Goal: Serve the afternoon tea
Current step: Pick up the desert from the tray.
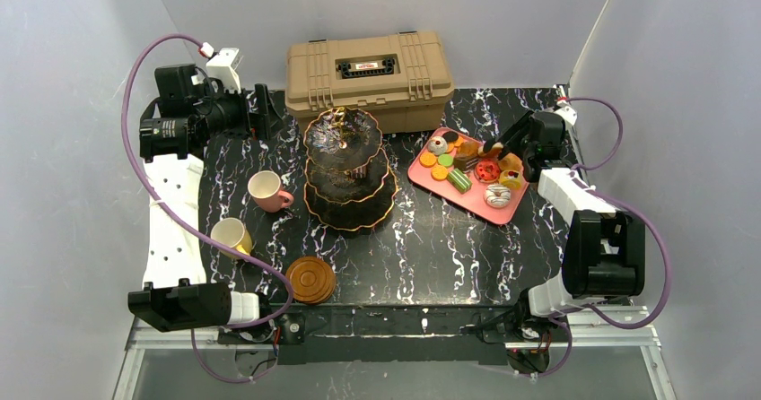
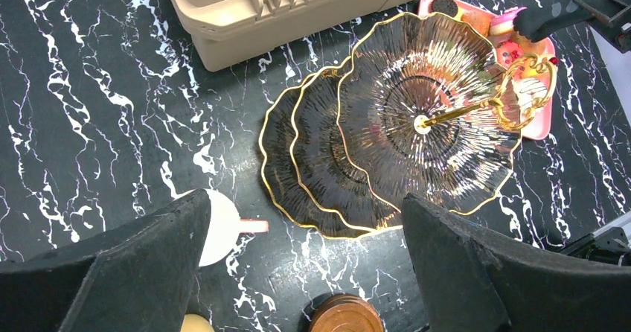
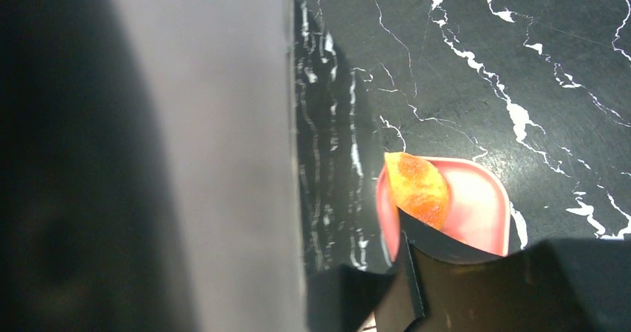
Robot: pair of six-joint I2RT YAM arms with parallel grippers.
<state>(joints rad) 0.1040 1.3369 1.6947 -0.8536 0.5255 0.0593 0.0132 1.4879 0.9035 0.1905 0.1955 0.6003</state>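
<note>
pink tray (image 1: 473, 205) (pastries (image 1: 487, 169) aboard) near stand (image 1: 348, 171)

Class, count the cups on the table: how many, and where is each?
2. The pink cup stands just left of the tiered stand; the yellow cup sits nearer the arm bases, left of the brown saucers. No others show.

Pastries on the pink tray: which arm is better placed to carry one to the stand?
Right, probably. The right arm has its jaws over the pink tray among the pastries; the left arm is at the far-left corner, jaws wide open, the tiered stand between it and the tray.
</note>
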